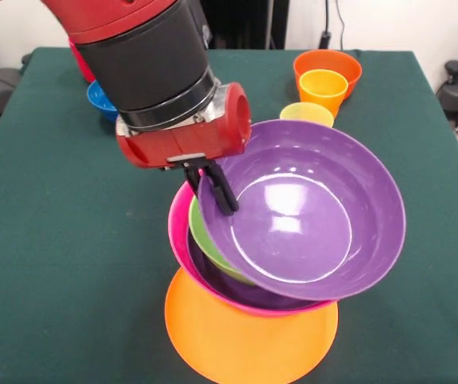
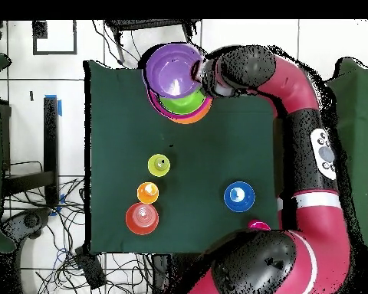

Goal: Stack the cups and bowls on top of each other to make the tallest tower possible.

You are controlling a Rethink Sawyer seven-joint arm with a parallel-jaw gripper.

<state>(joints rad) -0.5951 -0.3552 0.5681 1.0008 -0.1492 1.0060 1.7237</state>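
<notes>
A large orange bowl [image 1: 244,344] sits nearest on the green table [image 1: 53,240], the tower's base. On it rest a pink bowl [image 1: 179,228], a purple bowl [image 1: 248,294] and a lime bowl [image 1: 205,240]. The fingers [image 1: 217,192] are clenched on the rim of a second purple bowl [image 1: 308,212], tilted above. Far left, a blue bowl [image 1: 99,98]; far right, yellow cups [image 1: 323,90]. No writing is readable.

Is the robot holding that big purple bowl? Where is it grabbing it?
Yes. The claw pinches the purple bowl by its rim, on the side nearest the arm, holding it tilted above the tower.
</notes>
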